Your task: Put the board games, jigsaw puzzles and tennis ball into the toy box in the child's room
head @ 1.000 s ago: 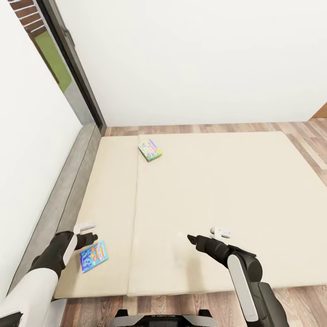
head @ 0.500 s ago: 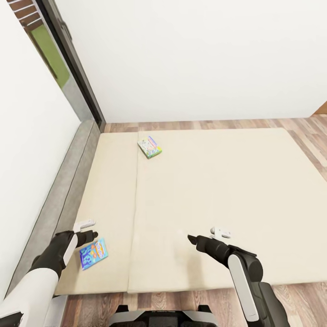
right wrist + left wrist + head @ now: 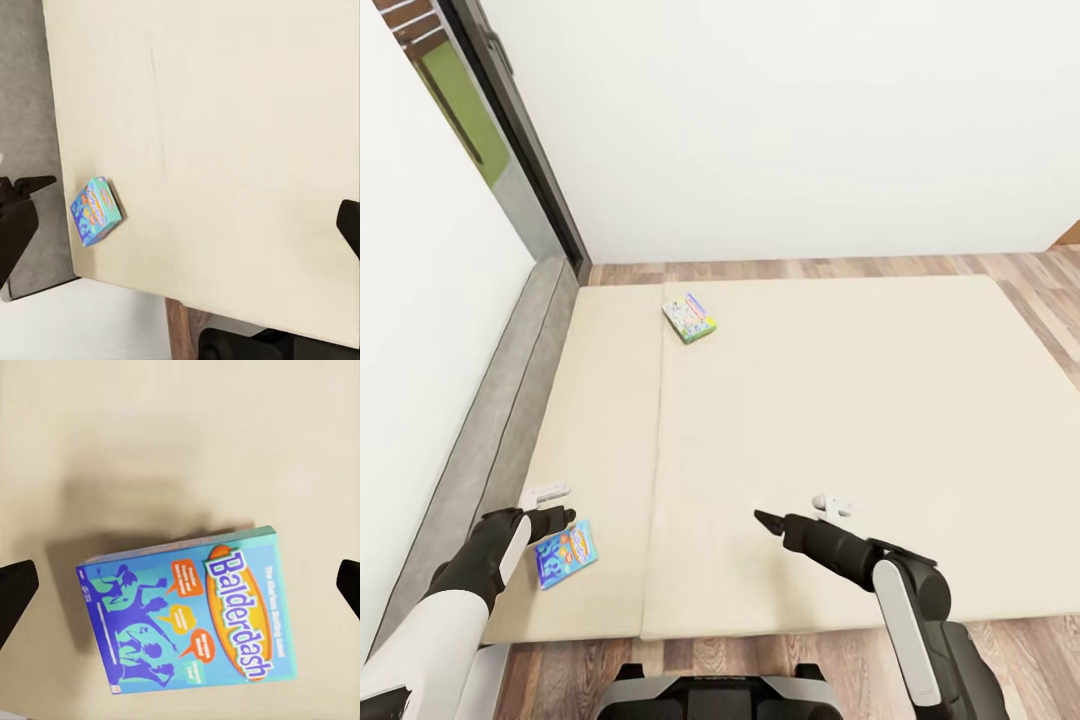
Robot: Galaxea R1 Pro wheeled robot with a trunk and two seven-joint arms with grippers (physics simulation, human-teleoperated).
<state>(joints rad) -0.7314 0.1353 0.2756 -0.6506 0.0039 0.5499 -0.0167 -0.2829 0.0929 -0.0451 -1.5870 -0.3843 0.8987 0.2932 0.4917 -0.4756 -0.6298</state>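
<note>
We stand at the side edge of the bed (image 3: 840, 420), looking down over its beige mattress; the grey headboard (image 3: 510, 400) runs along our left, against the white wall, with a dark-framed window (image 3: 510, 130) beyond it. Wood-plank floor (image 3: 1000, 268) shows past the far side of the bed.

Two board games lie flat on the mattress. The blue board game (image 3: 565, 552), lettered "Balderdash" in the left wrist view (image 3: 187, 619), sits near the near-left corner. The green-and-white board game (image 3: 689, 317) lies well apart from it, toward the far side, just beside the mattress seam.

Our left gripper (image 3: 560, 520) hangs just over the blue board game's upper edge. In the left wrist view its dark fingers (image 3: 15, 592) stand spread wide at either side, released, the box lying between them below and untouched.

Our right gripper (image 3: 765, 519) points out over bare mattress mid-bed, near neither box. Its fingers (image 3: 19, 217) show at the edges of the right wrist view, parted, grasping nothing; the blue board game (image 3: 95, 211) appears there near the mattress corner.
</note>
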